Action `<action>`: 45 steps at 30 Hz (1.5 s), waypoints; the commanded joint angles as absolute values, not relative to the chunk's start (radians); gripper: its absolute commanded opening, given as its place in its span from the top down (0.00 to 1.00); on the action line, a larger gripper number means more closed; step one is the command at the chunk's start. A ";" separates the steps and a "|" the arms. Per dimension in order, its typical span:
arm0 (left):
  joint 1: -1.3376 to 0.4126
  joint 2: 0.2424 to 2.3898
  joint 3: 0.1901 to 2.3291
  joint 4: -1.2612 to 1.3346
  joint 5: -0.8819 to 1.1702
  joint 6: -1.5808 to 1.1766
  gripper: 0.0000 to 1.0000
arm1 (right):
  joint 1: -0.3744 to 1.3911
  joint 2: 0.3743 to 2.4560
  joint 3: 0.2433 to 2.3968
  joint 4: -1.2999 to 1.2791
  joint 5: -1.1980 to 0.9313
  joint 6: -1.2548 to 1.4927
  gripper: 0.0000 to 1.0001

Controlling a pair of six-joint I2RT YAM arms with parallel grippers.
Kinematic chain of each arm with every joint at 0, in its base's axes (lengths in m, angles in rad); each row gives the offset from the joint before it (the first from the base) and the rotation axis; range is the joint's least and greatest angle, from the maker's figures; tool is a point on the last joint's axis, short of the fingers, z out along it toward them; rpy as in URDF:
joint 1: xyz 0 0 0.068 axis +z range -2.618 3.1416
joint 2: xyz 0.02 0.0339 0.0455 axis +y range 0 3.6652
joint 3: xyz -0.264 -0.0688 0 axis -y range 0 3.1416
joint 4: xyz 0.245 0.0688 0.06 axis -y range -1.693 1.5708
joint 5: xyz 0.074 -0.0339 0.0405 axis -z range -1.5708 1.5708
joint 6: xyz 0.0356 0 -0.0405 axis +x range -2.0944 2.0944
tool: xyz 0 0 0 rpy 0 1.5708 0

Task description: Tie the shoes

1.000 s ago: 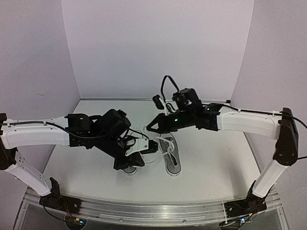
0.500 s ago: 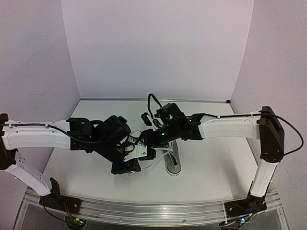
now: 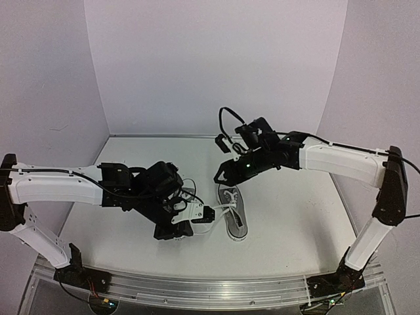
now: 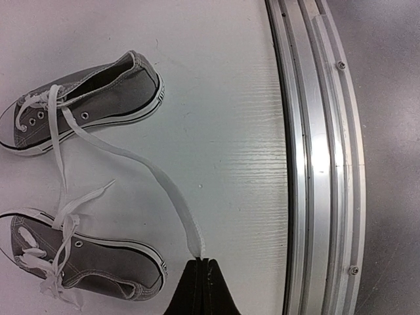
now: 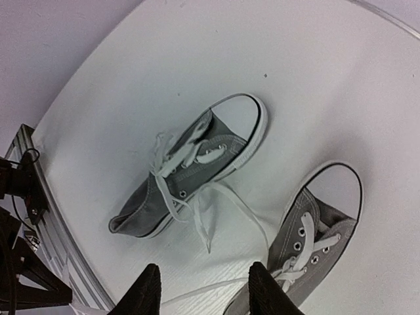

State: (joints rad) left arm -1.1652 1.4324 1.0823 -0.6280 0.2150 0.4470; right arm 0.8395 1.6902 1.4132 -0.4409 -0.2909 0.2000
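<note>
Two grey shoes on the white counter [image 4: 223, 98], side by side and roughly parallel. Shoe A [image 4: 98, 95] and shoe B [image 4: 98, 259] both have their long axis running near-to-far: heels toward the aluminium rail [image 4: 315, 164] at the near edge, toes toward the back wall [image 3: 216, 65]. Both upright on their soles, laces loose on both, no knot visible. One lace [image 4: 157, 177] of shoe A is drawn out in a long strand across the counter, past the heel of shoe B. Its end is pinched in the left tool [image 4: 202, 266], whose jaws are pressed together on it just beside shoe B's heel. Right tool [image 5: 205, 266] hangs above the pair with its fingers [image 5: 141, 295] spread and nothing between them; a lace strand lies on the counter below. From the overhead camera the left arm [image 3: 131, 187] covers most of shoe B, while shoe A is in plain view. Count: two shoes, two arms, two tools, one rail.
</note>
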 commanded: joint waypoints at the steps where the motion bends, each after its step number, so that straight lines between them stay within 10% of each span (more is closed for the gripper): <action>1: -1.169 1.469 1.132 -0.610 0.197 0.484 1.00 | 0.852 1.766 1.459 -0.575 -0.229 0.063 0.61; 34: -1.176 1.534 1.140 -0.564 0.218 0.519 1.00 | 1.007 2.154 1.709 -0.817 0.227 -0.100 0.69; 45: -1.158 1.519 1.111 -0.503 0.211 0.458 1.00 | 1.011 2.062 1.703 -0.818 0.243 -0.070 1.00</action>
